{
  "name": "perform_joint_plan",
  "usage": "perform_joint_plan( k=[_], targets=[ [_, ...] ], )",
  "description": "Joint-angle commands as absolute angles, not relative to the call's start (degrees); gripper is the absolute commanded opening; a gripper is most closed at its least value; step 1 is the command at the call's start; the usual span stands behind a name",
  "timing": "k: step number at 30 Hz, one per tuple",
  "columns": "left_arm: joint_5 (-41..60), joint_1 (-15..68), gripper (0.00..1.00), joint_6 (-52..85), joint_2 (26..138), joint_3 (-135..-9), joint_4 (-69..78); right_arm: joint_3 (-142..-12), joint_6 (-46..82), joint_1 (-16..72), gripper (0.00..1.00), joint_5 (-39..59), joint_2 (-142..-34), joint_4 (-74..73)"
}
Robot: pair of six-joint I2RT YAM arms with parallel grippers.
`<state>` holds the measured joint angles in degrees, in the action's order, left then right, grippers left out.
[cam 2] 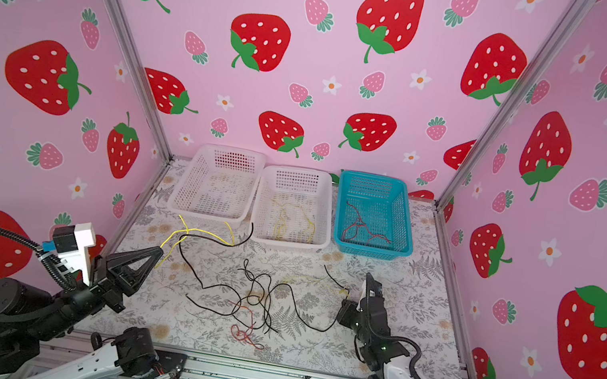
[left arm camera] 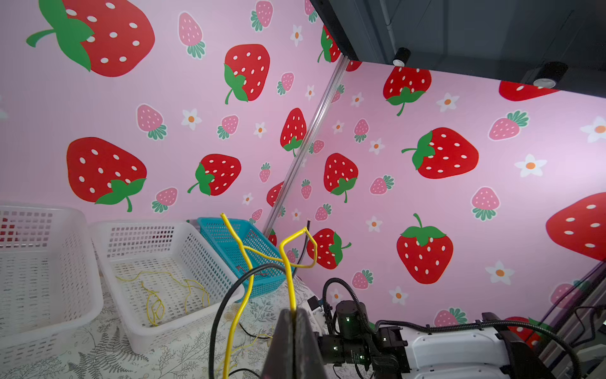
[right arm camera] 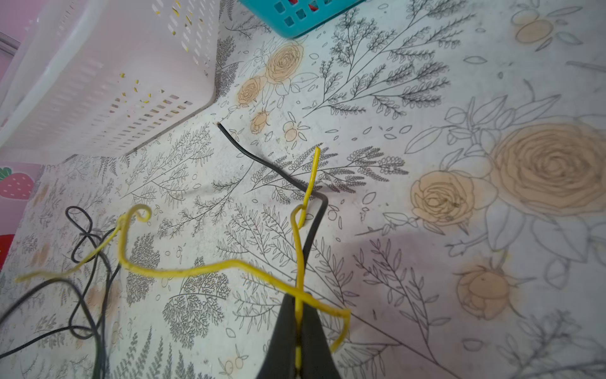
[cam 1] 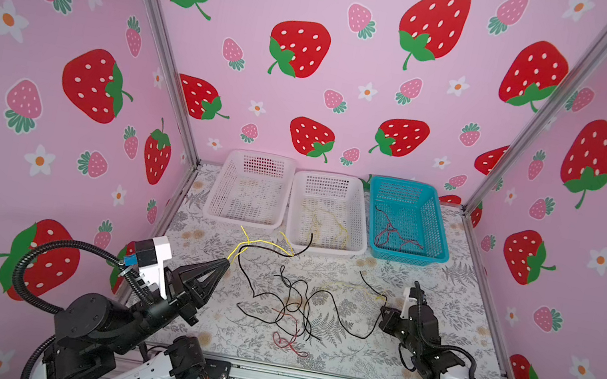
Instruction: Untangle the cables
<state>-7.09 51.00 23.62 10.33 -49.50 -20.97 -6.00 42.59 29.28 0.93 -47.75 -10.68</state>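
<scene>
The cables lie on the floral table. A black tangle (cam 1: 290,302) (cam 2: 253,295) sits in the middle, with a red cable (cam 1: 287,341) at its near side. My left gripper (cam 1: 229,261) (cam 2: 161,250) (left arm camera: 292,310) is shut on a bright yellow cable (cam 1: 262,243) (left arm camera: 289,285), lifted above the table and twisted with a black strand (cam 1: 265,250). My right gripper (cam 1: 384,301) (cam 2: 345,294) (right arm camera: 298,297) is shut low over the table on a pale yellow cable (cam 1: 343,287) (right arm camera: 177,271), which crosses a black cable end (right arm camera: 249,154).
Three baskets stand along the back wall. The left white basket (cam 1: 241,222) shows no cables. The middle white basket (cam 1: 325,248) holds yellow cables, and the blue basket (cam 1: 408,257) holds red ones. Patterned walls close in the left, right and back sides.
</scene>
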Motion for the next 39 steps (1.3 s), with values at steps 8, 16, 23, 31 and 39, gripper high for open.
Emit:
perform_joint_plan(
  k=[8,16,23,31,39],
  targets=[
    [-6.2,51.1,0.0,24.7,16.3,-48.0,-17.0,-12.4,32.6,29.0,0.17,12.0,-43.6,-9.2],
    [-5.0,51.0,0.0,25.2,27.0,-47.9,-9.2,-16.7,26.8,30.3,0.5,23.1,-39.2,-11.6],
    [-2.3,51.0,0.0,29.2,35.6,-49.1,-0.8,-15.5,25.7,37.2,0.7,28.8,-34.6,-21.5],
    [-1.7,51.0,0.0,36.1,42.1,-48.9,7.6,-13.8,23.2,54.2,0.73,21.7,-40.1,-38.9],
    [-1.6,51.0,0.0,39.4,45.7,-49.2,10.9,-18.8,20.0,67.9,0.72,9.7,-58.0,-51.9]
  ],
)
